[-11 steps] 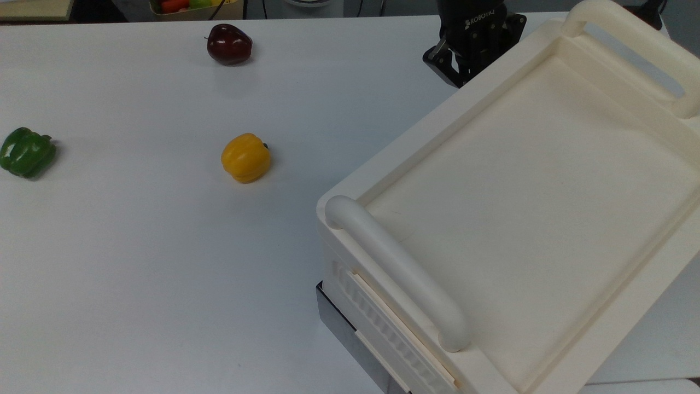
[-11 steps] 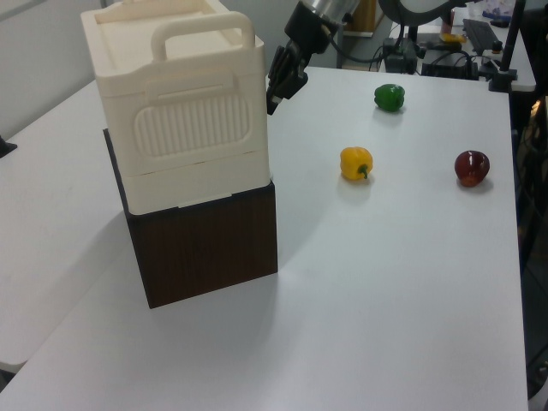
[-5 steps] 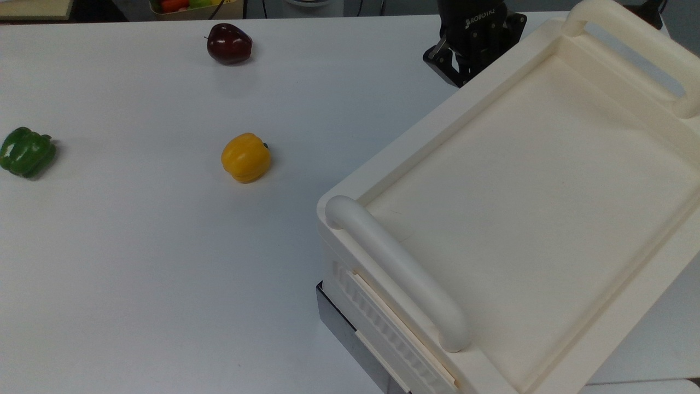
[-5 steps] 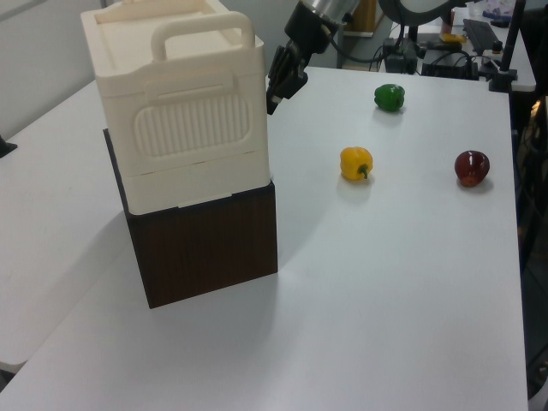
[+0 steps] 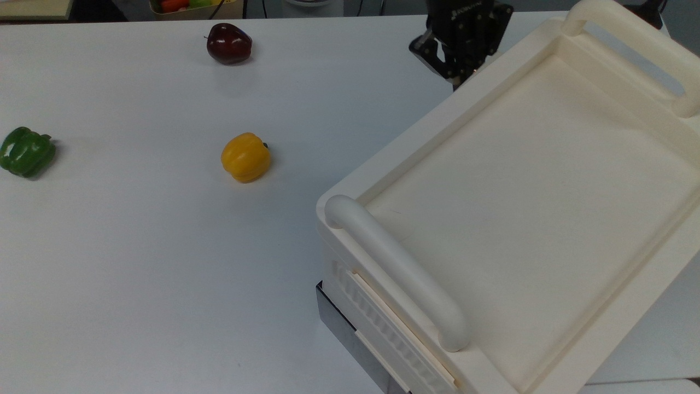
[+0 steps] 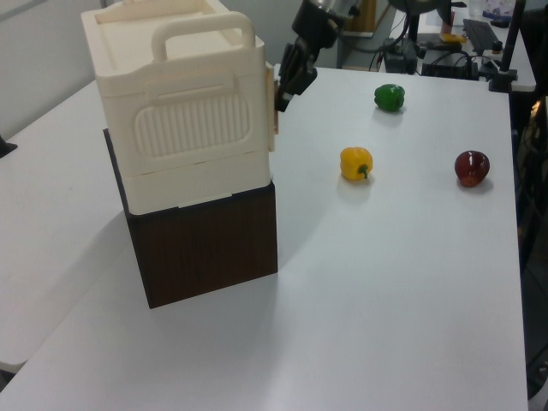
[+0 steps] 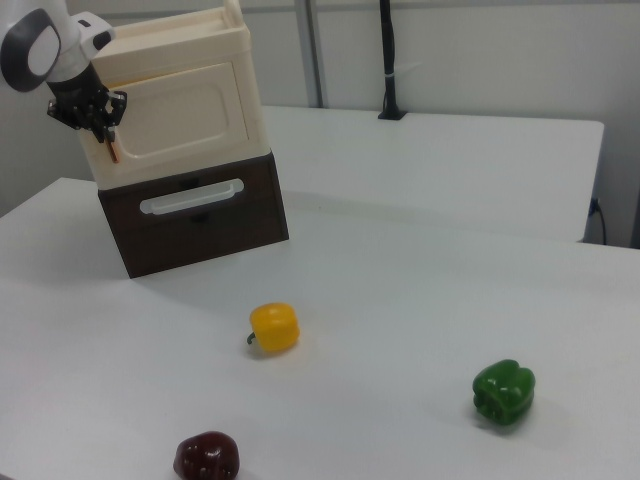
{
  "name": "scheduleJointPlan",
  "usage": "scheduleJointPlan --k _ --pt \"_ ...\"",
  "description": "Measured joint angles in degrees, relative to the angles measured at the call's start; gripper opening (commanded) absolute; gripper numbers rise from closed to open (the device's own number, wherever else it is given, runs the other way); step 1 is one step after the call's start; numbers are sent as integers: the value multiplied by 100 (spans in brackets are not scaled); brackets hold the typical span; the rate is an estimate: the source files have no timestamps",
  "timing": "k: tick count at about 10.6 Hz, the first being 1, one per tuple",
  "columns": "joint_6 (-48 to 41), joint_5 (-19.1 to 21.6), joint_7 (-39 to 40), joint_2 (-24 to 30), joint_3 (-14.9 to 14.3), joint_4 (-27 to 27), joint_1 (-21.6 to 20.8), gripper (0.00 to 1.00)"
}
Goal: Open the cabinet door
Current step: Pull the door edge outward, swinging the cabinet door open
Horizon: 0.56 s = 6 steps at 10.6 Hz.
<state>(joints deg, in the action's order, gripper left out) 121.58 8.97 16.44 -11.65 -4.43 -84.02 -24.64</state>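
The cabinet is a big cream box with two thick bar handles, resting on a dark brown base. Its cabinet door is the flat cream panel on the side facing the peppers. In the left view the door's thin edge stands slightly off the box. A slim copper handle runs along the door's free edge. My black gripper is at that edge, shut on the handle.
On the white table lie a yellow pepper, a green pepper and a dark red apple, all well away from the cabinet. The brown base has a drawer with a white handle. A crate of produce sits beyond the table's far edge.
My gripper has shifted away from the cabinet's side, toward the top view's left. The door's edge has come a little off the box with it.
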Motion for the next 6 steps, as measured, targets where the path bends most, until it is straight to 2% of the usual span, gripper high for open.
scheduleJointPlan --k 3,4,6 --pt "-1110 -64 -1 276 -29 3 375 84" --pt "-1502 -224 -5 400 -40 5 575 100" --pt "-2163 -425 -10 664 -71 8 1034 100"
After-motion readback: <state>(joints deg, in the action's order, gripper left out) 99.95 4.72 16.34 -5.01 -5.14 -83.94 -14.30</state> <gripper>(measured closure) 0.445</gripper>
